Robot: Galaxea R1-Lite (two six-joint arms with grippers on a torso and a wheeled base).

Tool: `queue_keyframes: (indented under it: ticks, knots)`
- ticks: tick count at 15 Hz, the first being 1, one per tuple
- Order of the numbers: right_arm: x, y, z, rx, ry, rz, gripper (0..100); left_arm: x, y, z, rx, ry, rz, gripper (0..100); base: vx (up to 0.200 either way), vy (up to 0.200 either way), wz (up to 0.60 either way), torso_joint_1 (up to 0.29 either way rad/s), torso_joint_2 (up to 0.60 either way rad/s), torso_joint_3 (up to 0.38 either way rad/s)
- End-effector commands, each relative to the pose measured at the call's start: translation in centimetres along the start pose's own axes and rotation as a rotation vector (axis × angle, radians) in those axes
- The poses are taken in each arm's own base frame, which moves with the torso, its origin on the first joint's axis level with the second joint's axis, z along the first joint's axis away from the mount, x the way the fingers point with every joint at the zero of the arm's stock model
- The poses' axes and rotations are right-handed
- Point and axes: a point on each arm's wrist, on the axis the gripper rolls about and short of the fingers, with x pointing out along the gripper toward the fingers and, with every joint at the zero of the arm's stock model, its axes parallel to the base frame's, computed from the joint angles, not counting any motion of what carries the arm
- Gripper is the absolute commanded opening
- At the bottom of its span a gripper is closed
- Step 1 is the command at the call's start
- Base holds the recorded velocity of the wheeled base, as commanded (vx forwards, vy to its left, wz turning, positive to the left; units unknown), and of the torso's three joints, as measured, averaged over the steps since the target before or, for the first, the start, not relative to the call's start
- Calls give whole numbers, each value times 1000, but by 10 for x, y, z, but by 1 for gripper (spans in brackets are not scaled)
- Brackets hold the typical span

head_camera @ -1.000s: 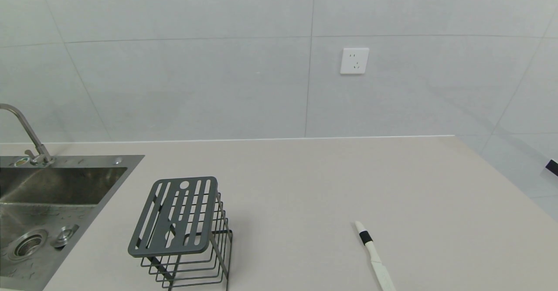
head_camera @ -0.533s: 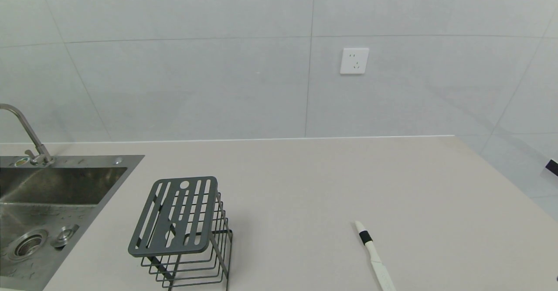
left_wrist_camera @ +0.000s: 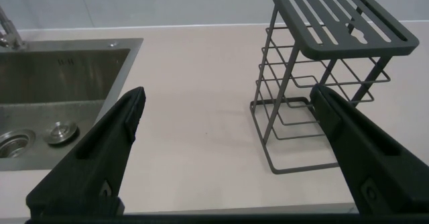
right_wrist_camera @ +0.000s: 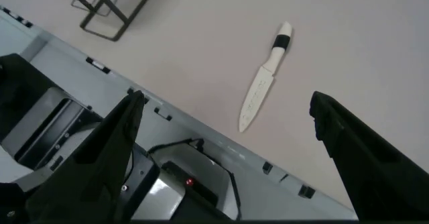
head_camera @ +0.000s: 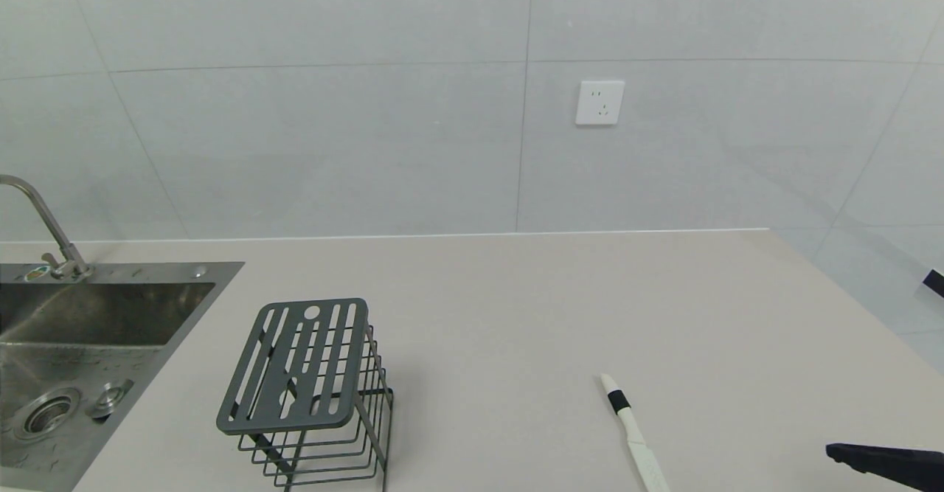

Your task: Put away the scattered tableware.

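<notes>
As the knife [right_wrist_camera: 263, 83] lies flat at the rack's [head_camera: 302, 366] three o'clock, the released right tool [right_wrist_camera: 226, 102] should descend squarely astride it.

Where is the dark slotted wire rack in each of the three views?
Head view: the rack, low, left of centre, beside the sink.
Left wrist view: the rack across the countertop from the sink.
Right wrist view: its base, at the edge, beyond the white knife.
Shared landmark: the beige countertop.

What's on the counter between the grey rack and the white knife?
Nothing. In the head view, only bare countertop stretches between the grey rack and the white knife.
</notes>
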Motion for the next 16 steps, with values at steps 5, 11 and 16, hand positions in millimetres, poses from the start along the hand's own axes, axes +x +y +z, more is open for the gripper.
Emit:
queue_keyframes:
  ticks: [5, 11, 16]
  knots:
    - [72, -11, 27, -117, 281, 20, 100, 0, 0, 0, -5, 1, 0, 100, 0, 0, 0, 0, 0, 0]
    - [102, -14, 18, -43, 408, 3, 100, 0, 0, 0, -3, 1, 0, 100, 0, 0, 0, 0, 0, 0]
    - [146, -22, 12, -3, 402, -126, 100, 0, 0, 0, -2, 1, 0, 100, 0, 0, 0, 0, 0, 0]
